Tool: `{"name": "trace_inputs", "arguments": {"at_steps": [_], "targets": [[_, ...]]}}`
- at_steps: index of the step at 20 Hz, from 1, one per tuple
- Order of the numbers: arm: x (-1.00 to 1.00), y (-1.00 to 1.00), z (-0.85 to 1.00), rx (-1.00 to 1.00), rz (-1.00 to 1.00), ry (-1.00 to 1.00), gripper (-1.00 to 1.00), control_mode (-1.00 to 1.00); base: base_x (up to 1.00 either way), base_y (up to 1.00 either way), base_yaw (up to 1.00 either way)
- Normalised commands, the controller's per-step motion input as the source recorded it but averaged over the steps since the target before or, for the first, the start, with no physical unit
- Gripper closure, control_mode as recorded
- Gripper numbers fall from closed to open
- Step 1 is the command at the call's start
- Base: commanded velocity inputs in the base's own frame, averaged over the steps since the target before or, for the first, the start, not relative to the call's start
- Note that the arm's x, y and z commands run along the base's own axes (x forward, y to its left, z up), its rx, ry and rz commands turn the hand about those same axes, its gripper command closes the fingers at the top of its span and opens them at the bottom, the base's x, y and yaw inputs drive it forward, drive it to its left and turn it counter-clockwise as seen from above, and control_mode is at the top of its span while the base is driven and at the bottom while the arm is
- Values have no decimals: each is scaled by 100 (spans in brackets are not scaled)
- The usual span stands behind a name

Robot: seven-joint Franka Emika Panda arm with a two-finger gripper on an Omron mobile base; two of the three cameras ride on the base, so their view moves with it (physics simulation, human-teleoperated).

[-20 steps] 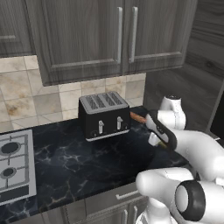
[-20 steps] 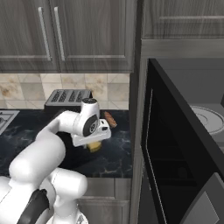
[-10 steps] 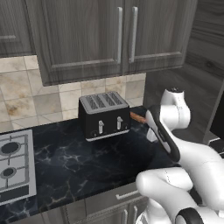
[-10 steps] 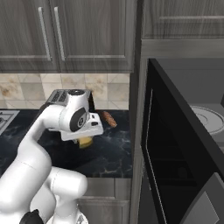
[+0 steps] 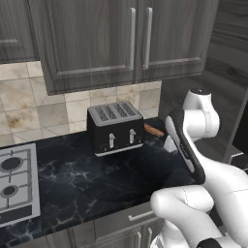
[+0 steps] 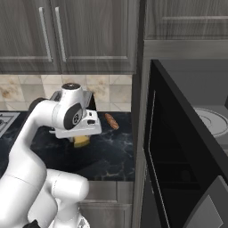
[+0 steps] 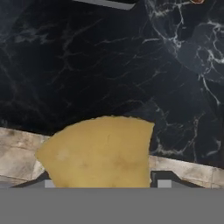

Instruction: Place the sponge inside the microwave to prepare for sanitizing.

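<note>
The microwave occupies the right side of the right base view, built into the tall cabinet run. Its dark glass door stands swung open toward the room, and the round glass turntable is visible inside the cavity.

The black marble counter runs from the stove at its left end to the cabinet wall at its right end. Grey upper cabinets hang above a tiled backsplash.

The black four-slot toaster stands at the rear edge of the counter, near the backsplash. A reddish-brown sausage-shaped item lies at the rear right corner of the counter, just beside the toaster.

The gripper is raised above the counter's right portion, in front of the sausage-shaped item. It is closed on the sponge, a yellow-orange block clamped between the two fingers. The sponge hangs below the hand, clear of the counter surface, well apart from the microwave opening. In the hand view the sponge sits between the finger tips, with the marble and the counter's front edge beneath it.
</note>
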Motion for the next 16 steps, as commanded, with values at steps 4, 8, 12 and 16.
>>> {"name": "trace_inputs", "arguments": {"at_steps": [4,8,12,16], "targets": [[-18,0,15,8,-4,4,100,-100,0,0,0],[-1,0,1,4,-3,5,100,-100,0,0,0],[0,0,0,0,0,0,100,-100,0,0,0],[0,0,0,0,0,0,100,-100,0,0,0]]}}
